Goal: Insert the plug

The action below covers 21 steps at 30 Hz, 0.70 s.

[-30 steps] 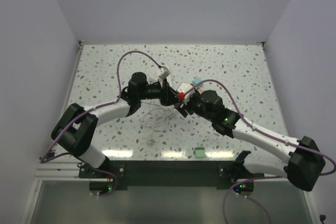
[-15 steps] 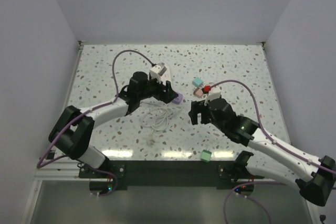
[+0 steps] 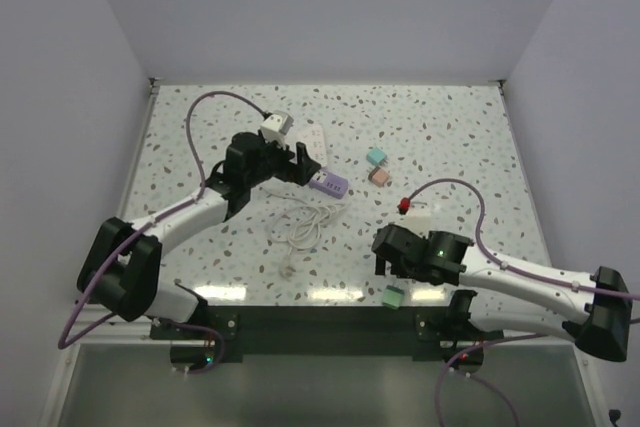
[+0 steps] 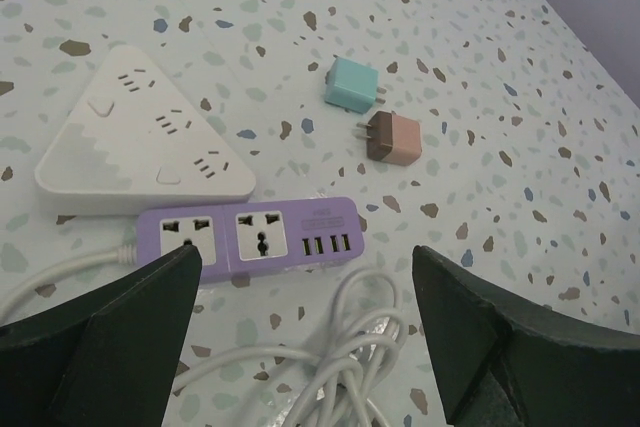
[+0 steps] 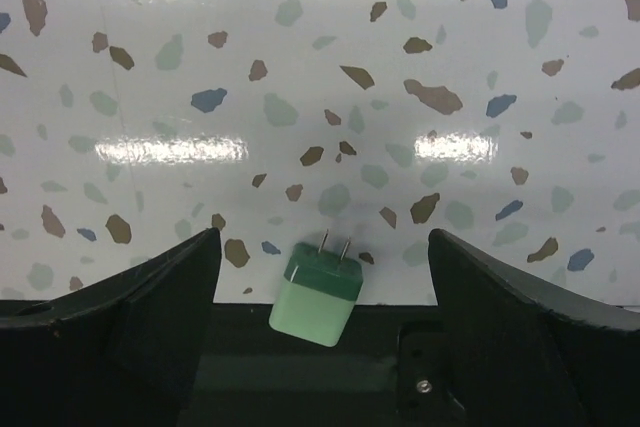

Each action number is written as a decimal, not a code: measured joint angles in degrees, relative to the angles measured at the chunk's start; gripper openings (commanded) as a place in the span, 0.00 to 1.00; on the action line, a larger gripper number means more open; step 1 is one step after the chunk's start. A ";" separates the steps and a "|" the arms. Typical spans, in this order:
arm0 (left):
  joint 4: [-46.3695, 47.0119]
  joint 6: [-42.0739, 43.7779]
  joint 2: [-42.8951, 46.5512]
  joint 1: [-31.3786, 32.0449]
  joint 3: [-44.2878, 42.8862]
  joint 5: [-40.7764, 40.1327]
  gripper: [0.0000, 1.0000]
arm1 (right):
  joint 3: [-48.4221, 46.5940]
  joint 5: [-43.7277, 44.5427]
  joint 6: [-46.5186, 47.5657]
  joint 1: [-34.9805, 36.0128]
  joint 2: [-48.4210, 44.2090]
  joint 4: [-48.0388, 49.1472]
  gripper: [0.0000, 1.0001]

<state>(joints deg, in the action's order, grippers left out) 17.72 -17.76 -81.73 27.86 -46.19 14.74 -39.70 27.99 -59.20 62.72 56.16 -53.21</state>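
Note:
A purple power strip [image 4: 250, 232] lies flat on the table [image 3: 450, 127], its sockets facing up, with a white triangular power strip [image 4: 140, 142] just behind it. My left gripper [image 4: 303, 255] hangs open above the purple strip [image 3: 328, 185] and a coil of white cable [image 4: 340, 347], holding nothing. A teal plug [image 4: 352, 85] and a brown plug [image 4: 392, 137] lie side by side further right. A green plug [image 5: 318, 292] rests at the table's near edge, prongs pointing away. My right gripper [image 5: 325, 237] is open over the green plug [image 3: 393, 297], not touching it.
The white cable coil [image 3: 300, 225] spreads in front of the purple strip. The black base rail [image 3: 320, 322] runs just below the green plug. White walls close in the table on the left, back and right.
Both grippers have opened and drawn apart from the table's middle. The left arm pulled back left, leaving the purple strip lying on the table. The right arm swung down to the near edge.

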 measured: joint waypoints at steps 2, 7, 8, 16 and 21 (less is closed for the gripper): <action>-0.28 0.00 0.33 -0.33 0.13 -0.04 0.93 | 0.13 0.15 -3.80 0.42 -0.02 -1.11 0.85; -0.31 0.00 1.20 -1.16 0.17 0.00 0.94 | 0.85 -0.15 -10.69 2.97 2.36 -2.69 0.84; -0.31 0.02 1.31 -1.49 0.17 0.02 0.94 | 0.85 -0.13 -12.04 4.07 3.45 -3.02 0.83; -0.35 0.02 2.34 -5.55 1.75 0.90 0.95 | 0.81 -1.51 -19.63 10.08 9.29 -5.29 0.80; -0.48 0.00 2.84 -7.28 2.60 1.33 0.95 | 1.29 -2.97 -21.94 10.69 9.42 -4.52 0.75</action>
<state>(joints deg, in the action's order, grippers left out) 17.23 -17.76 -78.89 20.58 -43.59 16.08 -38.41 25.02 -81.14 73.41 65.58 -57.74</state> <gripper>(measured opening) 0.947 0.765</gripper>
